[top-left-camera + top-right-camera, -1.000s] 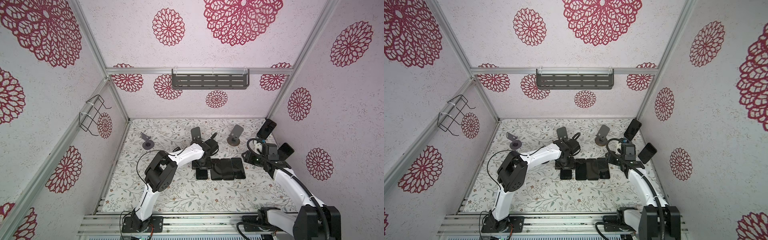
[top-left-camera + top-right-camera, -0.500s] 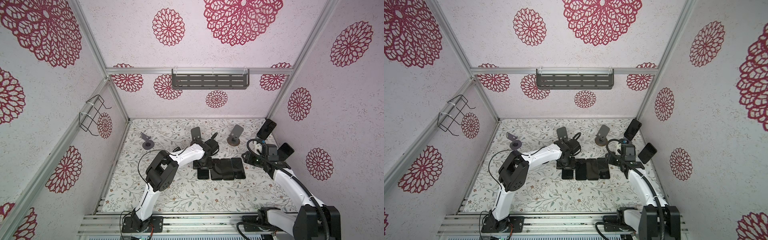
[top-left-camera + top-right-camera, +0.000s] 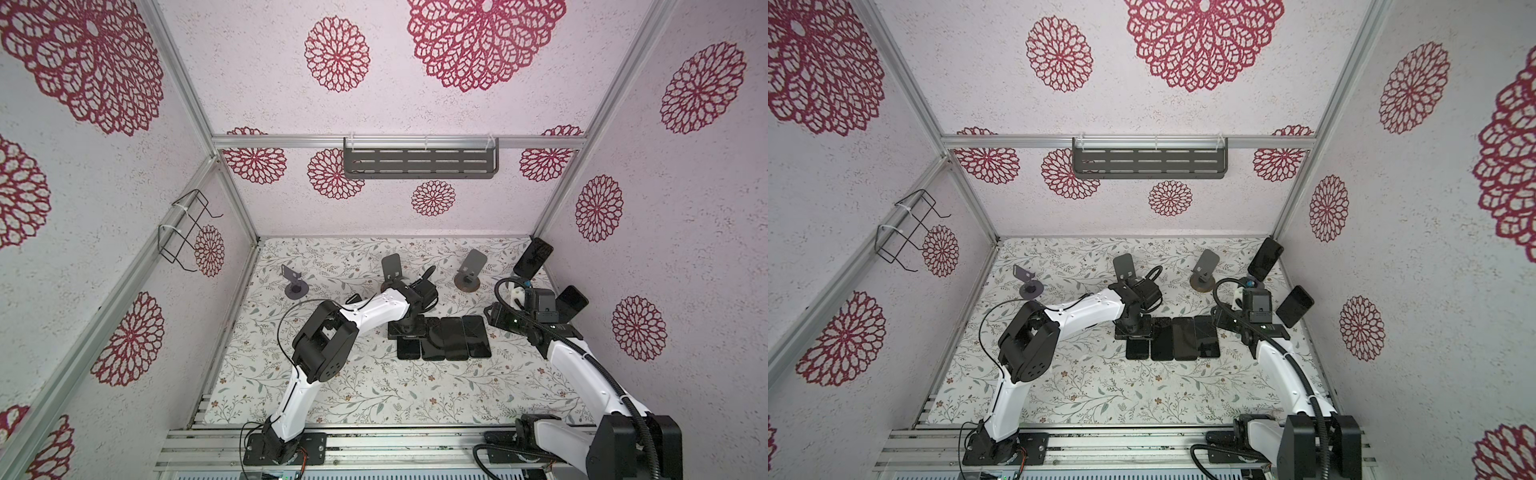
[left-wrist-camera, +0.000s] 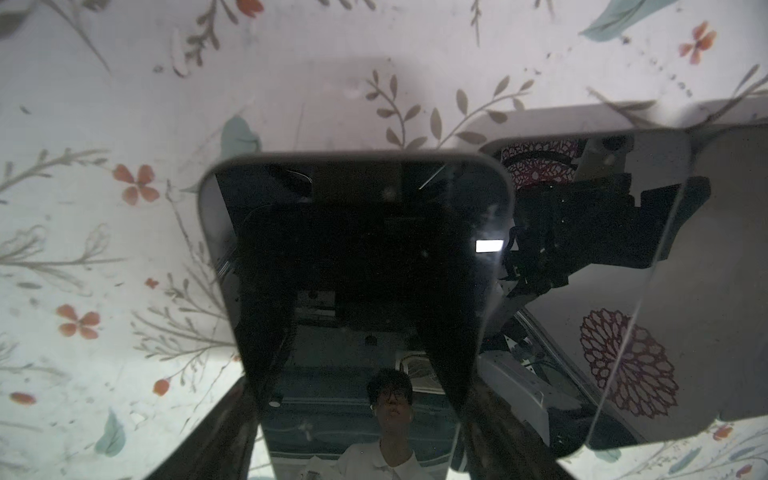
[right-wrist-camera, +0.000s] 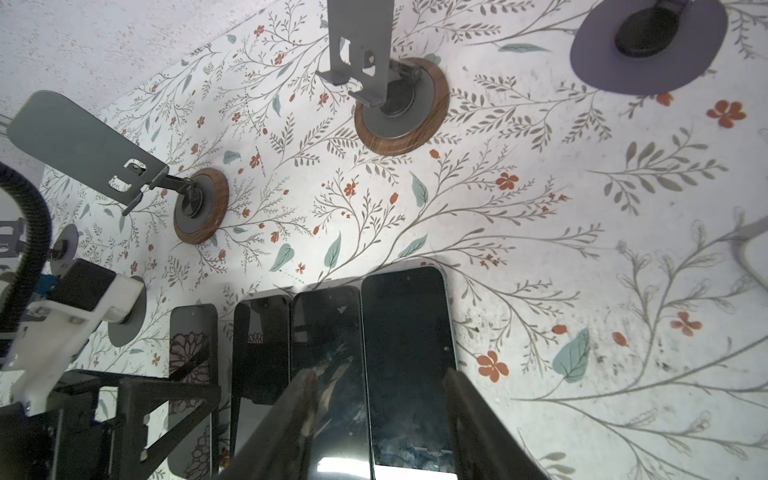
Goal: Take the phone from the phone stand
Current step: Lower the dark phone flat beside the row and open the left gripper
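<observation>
A dark phone (image 4: 353, 249) lies flat on the floral table at the left end of a row of phones. My left gripper (image 4: 353, 386) points down over it, fingers against its two long edges; in a top view this gripper (image 3: 407, 328) hides the phone's far half. Behind it stands an empty grey phone stand (image 3: 392, 268). My right gripper (image 5: 379, 376) is open above the right end of the row, holding nothing; in a top view it (image 3: 496, 316) sits right of the row. Two more phones (image 3: 533, 257) (image 3: 571, 303) rest tilted on stands by the right wall.
Three other phones (image 3: 453, 343) lie side by side right of the held one. Empty stands are at the back left (image 3: 295, 282) and back middle-right (image 3: 469, 270). A purple stand base (image 5: 648, 54) shows in the right wrist view. A grey shelf (image 3: 419, 164) hangs on the back wall.
</observation>
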Motion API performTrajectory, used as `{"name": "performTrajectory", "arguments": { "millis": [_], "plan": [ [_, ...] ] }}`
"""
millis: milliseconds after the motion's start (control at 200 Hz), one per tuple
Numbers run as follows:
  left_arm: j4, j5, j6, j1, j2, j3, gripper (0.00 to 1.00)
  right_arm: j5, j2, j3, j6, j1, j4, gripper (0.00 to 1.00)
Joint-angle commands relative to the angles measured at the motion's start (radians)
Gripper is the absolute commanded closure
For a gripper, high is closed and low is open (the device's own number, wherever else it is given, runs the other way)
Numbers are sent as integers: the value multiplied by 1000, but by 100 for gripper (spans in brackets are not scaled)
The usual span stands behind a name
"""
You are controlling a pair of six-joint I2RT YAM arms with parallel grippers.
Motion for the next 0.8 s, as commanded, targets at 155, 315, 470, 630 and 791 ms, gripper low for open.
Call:
{"name": "performTrajectory", "arguments": {
  "millis": [155,315,470,630,791],
  "plan": [
    [20,14,-16,5,14,-12,35,16,-21,-6,-18,-5,7,46],
    [24,33,-17,6,21,-14,29,20,-24,-6,-21,-5,7,46],
    [33,48,-20,7,20,-22,24,25,-26,-8,-23,-4,4,46],
    [29,52,-20,8,18,-25,19,23,-25,-10,-25,-5,4,46],
    [32,54,-22,9,18,-24,15,23,-24,-9,-28,-5,1,46]
  ]
}}
